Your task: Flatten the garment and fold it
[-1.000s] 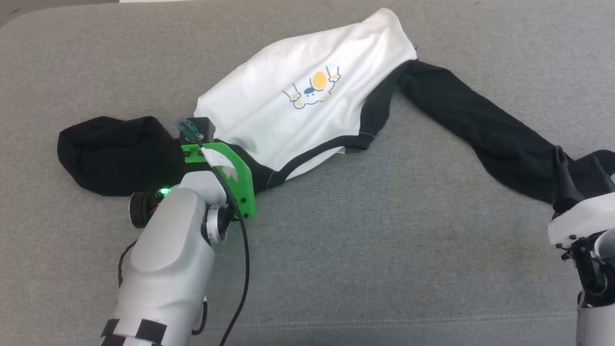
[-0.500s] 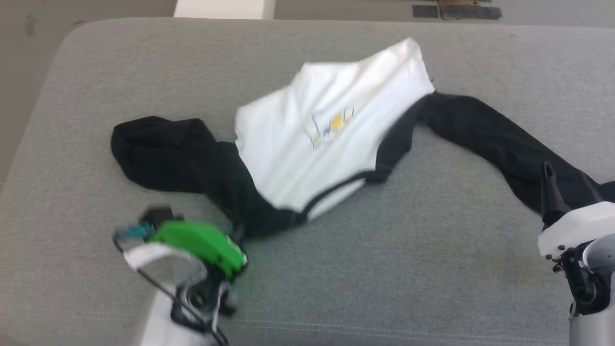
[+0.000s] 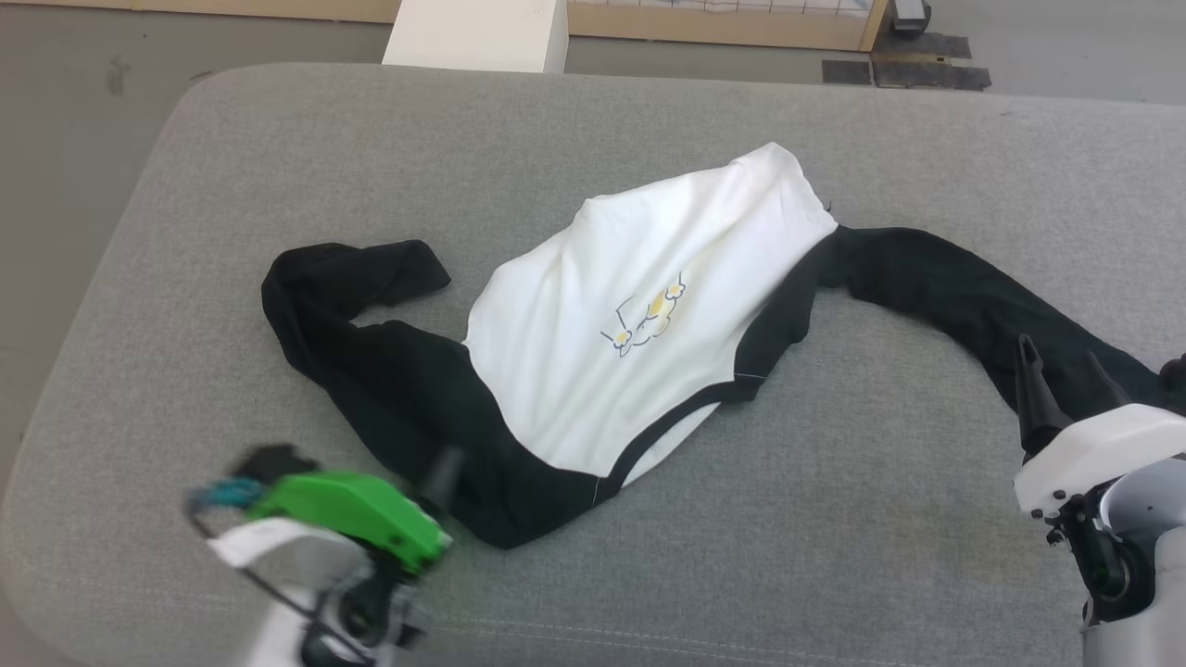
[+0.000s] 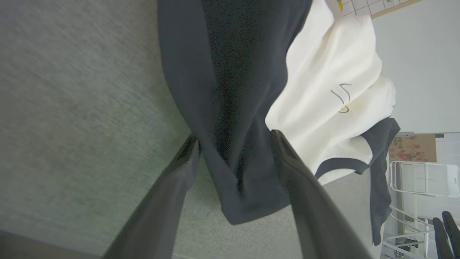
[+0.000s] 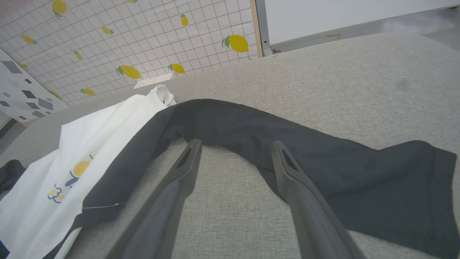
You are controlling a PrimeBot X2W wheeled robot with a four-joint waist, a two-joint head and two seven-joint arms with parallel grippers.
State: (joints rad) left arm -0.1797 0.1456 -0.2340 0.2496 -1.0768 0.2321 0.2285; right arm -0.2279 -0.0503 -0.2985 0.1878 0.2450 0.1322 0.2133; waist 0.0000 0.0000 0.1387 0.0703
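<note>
hovering low over the near left of the grey padded bench (image 3: 834, 519), the left jaws stand apart, their green mount (image 3: 352, 505) blurred from the head camera; seen along the wrist, the two dark fingers (image 4: 161, 201) straddle the near black fold of the garment (image 4: 230, 108), and i cannot tell whether either touches it. at the near right the right jaws are apart too and empty, one finger (image 5: 305, 208) over the middle of the right black sleeve (image 3: 945, 287), the other beside its edge over bare bench. the garment lies loose across the middle of the bench, not yet flat: its white body (image 3: 639, 241) sits in the centre, softly creased, the small yellow-and-blue print (image 3: 649, 315) facing up and the black neck trim (image 3: 690, 410) turned toward the near edge. the left black sleeve (image 3: 408, 398) runs from the near fold away to the left and hooks back on itself. the right sleeve leaves the far corner of the white body and snakes out to the right jaws. past the far edge of the bench are grey floor (image 3: 185, 37), a white block (image 3: 477, 32) and a strip of pale wood framing (image 3: 723, 28).
</note>
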